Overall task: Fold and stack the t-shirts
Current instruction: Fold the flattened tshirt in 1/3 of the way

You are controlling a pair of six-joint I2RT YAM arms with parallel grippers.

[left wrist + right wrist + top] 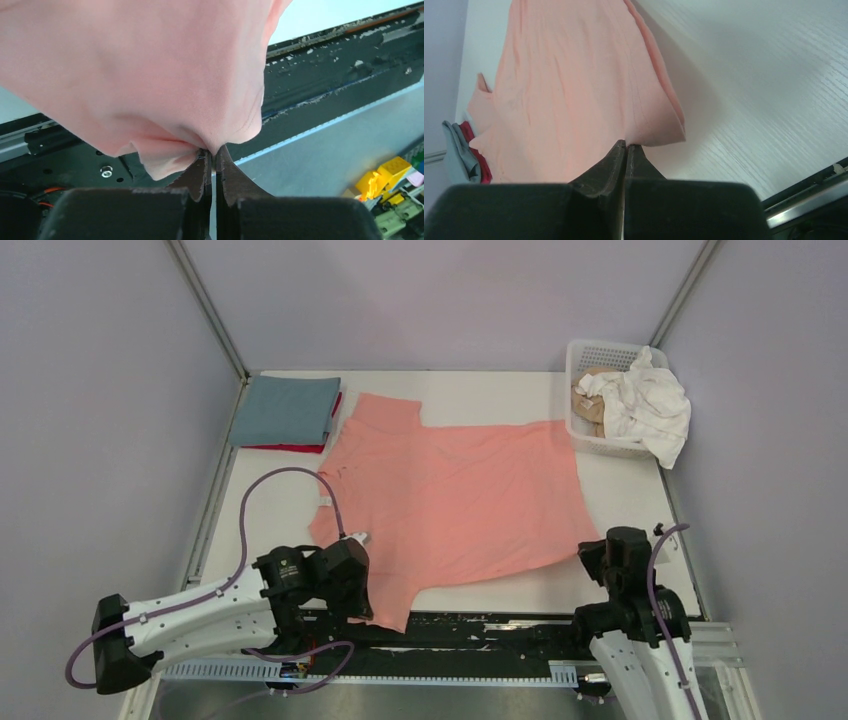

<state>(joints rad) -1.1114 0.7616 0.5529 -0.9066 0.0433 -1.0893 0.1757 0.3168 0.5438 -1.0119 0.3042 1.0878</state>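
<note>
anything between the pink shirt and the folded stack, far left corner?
Nothing visible. The left hand and right hand are each shut on the pink shirt at its near edge. Its far sleeve lies beside the folded grey-blue shirt, which sits on the red shirt. The basket is off at far right.

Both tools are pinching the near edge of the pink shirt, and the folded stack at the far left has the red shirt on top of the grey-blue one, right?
No. In the top external view the grey-blue shirt lies on top, with the red shirt beneath. The rest holds: the left tool and right tool are both shut on the near edge of the pink shirt.
</note>
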